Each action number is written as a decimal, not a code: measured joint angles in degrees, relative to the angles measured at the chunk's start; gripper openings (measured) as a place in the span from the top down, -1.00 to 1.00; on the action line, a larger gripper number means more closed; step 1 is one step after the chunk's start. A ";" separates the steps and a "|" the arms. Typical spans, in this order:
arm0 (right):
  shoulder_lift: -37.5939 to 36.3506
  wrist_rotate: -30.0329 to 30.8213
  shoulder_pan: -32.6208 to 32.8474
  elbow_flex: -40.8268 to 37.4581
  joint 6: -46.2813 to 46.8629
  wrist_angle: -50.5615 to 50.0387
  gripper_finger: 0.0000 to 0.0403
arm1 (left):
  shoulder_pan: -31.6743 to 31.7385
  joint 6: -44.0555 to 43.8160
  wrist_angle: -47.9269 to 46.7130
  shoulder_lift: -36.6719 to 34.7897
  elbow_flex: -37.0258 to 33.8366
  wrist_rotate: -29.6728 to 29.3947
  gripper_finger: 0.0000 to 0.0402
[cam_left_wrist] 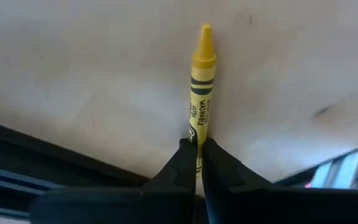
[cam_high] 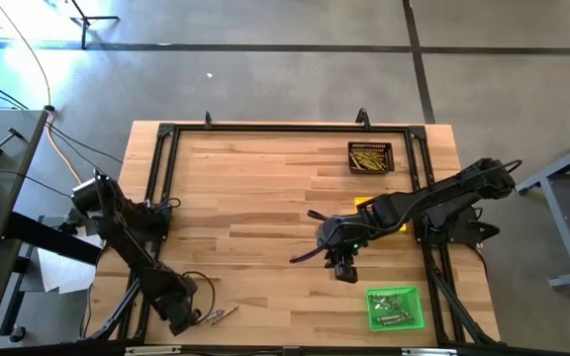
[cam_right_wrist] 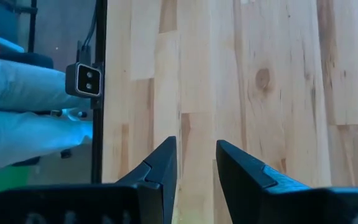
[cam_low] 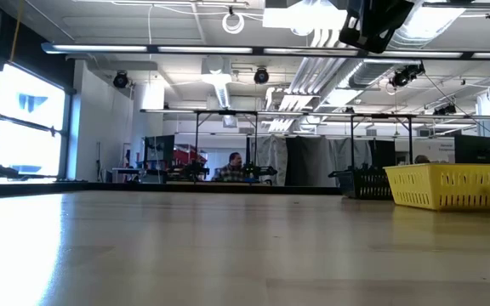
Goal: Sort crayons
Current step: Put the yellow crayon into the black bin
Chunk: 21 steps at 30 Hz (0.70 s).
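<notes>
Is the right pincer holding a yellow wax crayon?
No: the right pincer stands open over bare wood, while the left pincer clamps the yellow wax crayon.

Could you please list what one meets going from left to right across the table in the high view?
Left gripper, its fingers shut on a yellow crayon → right gripper, fingers open and empty → green tray of crayons at the near right.
</notes>
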 joint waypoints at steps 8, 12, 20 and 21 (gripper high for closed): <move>0.02 -4.11 -1.00 0.00 7.98 -0.42 0.52 | 3.39 -6.01 1.24 -6.09 -0.15 -17.78 1.00; -0.15 -4.23 -1.35 0.00 8.27 -1.30 0.52 | 4.24 -6.71 2.10 -11.51 -0.15 -27.98 1.00; -0.85 2.50 -4.08 0.00 7.82 1.11 0.52 | 10.67 -3.82 2.49 -23.11 -0.09 -58.61 1.00; -0.85 4.27 -4.75 0.00 8.38 2.44 0.52 | 12.23 -2.84 2.51 -24.15 -0.07 -61.94 1.00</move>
